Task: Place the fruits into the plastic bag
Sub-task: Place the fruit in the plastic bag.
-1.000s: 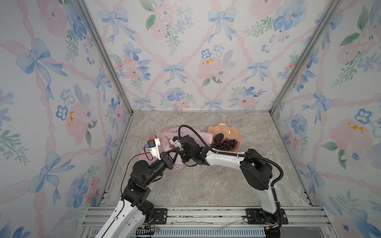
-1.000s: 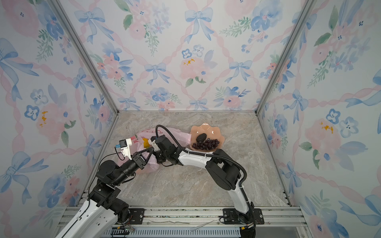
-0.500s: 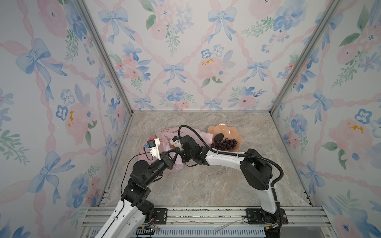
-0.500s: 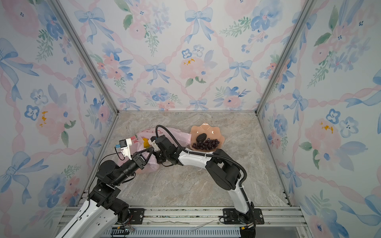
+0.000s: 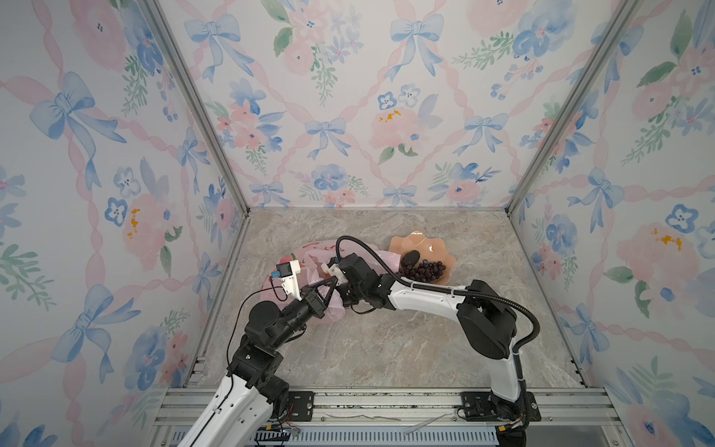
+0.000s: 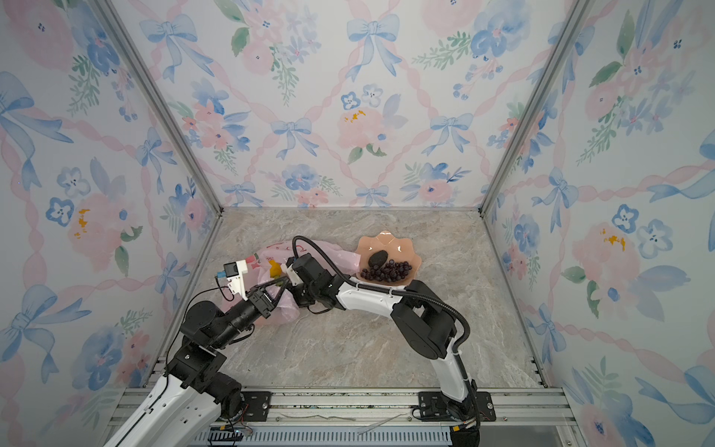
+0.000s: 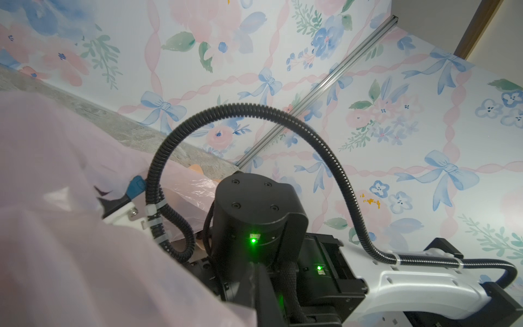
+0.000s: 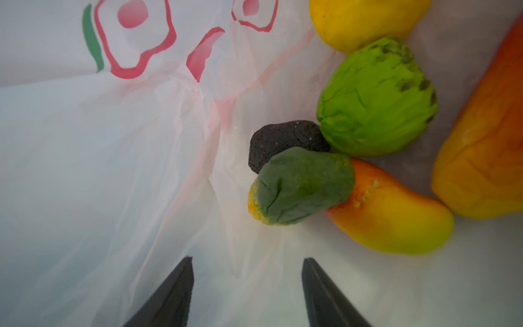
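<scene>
The pink plastic bag [image 5: 309,255] lies at the left of the table, its mouth lifted. My left gripper [image 5: 330,280] is shut on the plastic bag's edge; the pink film [image 7: 70,226] fills part of the left wrist view. My right gripper [image 8: 247,260] is open and empty inside the bag. Before it lie a yellow fruit [image 8: 365,19], a light green one [image 8: 376,99], a black bumpy piece [image 8: 280,138], a dark green piece [image 8: 302,186] and two mangoes [image 8: 390,209]. In both top views, dark purple grapes [image 5: 423,269] and a black bumpy piece [image 6: 377,258] sit outside the bag.
A peach scalloped dish [image 5: 421,242] holding the grapes stands right of the bag, close behind my right forearm [image 5: 425,300]. My right wrist [image 7: 254,212] and its black cable [image 7: 254,109] are close in front of the left wrist camera. Papered walls enclose the marble table [image 5: 387,348].
</scene>
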